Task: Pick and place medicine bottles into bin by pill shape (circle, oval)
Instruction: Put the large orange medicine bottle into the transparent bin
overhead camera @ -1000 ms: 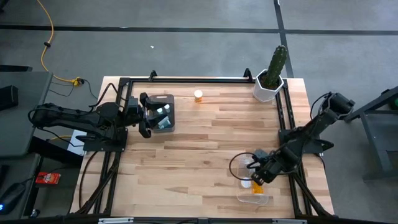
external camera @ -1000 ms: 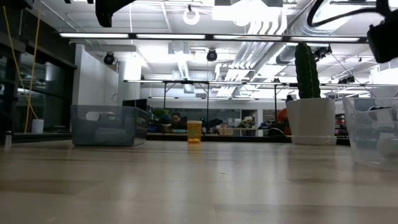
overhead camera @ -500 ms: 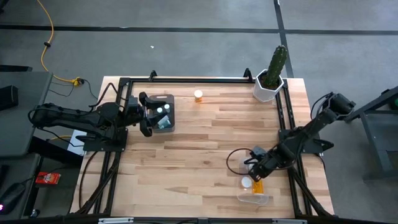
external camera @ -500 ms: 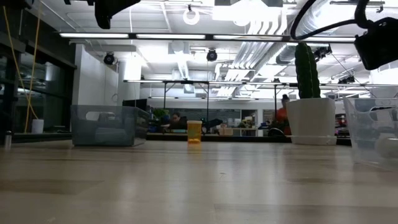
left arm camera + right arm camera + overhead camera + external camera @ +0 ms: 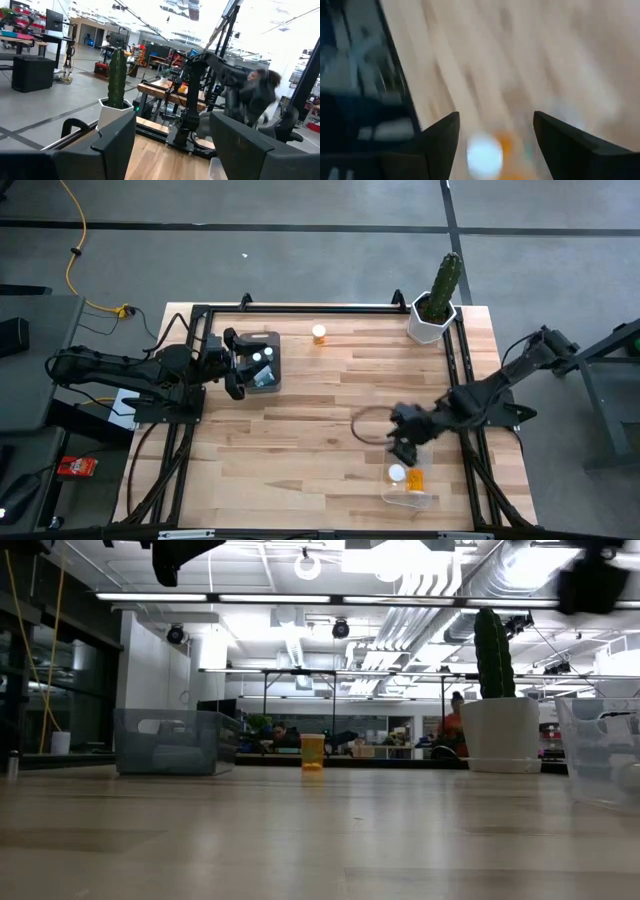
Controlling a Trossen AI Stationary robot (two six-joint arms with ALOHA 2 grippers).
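Right gripper [image 5: 402,442] fingers spread, empty, above clear bin [image 5: 408,498] lower right. Orange bottle [image 5: 318,333] stands alone, top centre. Left gripper [image 5: 236,366] fingers apart over grey bin [image 5: 273,340]. Risk: hasty reach topples bottle.

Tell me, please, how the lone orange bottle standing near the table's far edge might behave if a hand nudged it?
The bottle stands upright, small and narrow, so it would probably tip easily. Being cylindrical, it would likely roll across the bare table afterwards. It looks like light plastic.
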